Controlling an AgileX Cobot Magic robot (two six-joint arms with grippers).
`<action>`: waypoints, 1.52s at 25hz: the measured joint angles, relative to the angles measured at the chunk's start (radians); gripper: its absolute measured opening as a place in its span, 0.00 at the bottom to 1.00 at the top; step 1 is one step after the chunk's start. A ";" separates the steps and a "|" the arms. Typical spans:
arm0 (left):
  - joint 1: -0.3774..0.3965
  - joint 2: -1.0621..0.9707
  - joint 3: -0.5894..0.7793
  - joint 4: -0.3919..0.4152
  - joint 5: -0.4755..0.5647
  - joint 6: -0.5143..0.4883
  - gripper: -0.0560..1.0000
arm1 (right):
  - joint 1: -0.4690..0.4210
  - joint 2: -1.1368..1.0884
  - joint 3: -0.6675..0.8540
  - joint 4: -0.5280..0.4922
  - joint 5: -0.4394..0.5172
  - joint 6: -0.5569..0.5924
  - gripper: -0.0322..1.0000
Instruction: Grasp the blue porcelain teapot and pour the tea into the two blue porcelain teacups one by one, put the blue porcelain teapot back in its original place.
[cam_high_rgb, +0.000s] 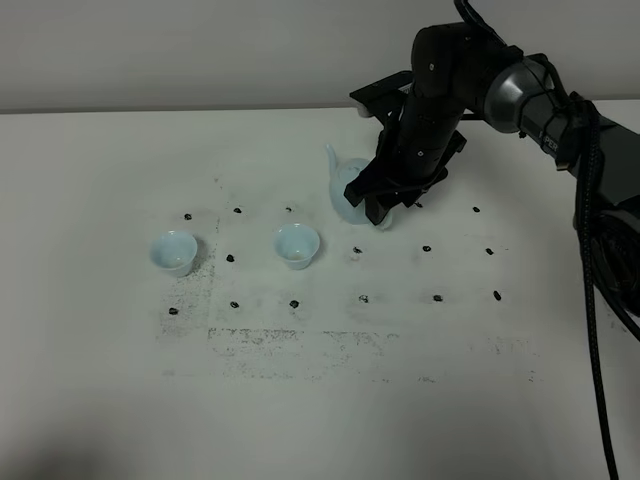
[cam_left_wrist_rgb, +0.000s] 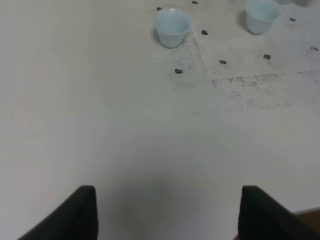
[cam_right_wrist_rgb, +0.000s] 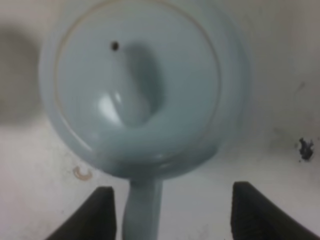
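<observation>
Teapot (cam_high_rgb: 345, 190) stands toward the far edge, right of centre. First cup (cam_high_rgb: 296, 245) and second cup (cam_high_rgb: 174, 251) stand left of it. Right gripper (cam_high_rgb: 385, 205) is spread open astride the handle (cam_right_wrist_rgb: 142, 210), which sits off-centre, near one finger. Centre it, then close firmly. Left gripper (cam_left_wrist_rgb: 167, 195) is open and holds nothing.

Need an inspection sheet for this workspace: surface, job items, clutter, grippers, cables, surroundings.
Surface: white table, a grid of black marks, grey smudging.
Job's things: teapot upright, lid on; left cup and right cup upright, apart, no tea visible.
Clutter: nothing seen.
Grippers: right gripper open, fingers either side of the teapot's handle; left gripper open over bare table.
Cables: black cable along the right arm.
Surroundings: plain pale wall behind.
</observation>
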 joint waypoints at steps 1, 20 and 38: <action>0.000 0.000 0.000 0.000 0.000 0.000 0.63 | 0.000 0.006 0.000 -0.004 0.001 0.000 0.54; 0.000 0.000 0.000 0.000 -0.001 0.000 0.63 | 0.002 0.011 0.000 -0.015 -0.014 0.071 0.54; 0.000 0.000 0.000 0.000 -0.001 0.000 0.63 | 0.002 0.011 0.000 -0.015 -0.034 0.079 0.54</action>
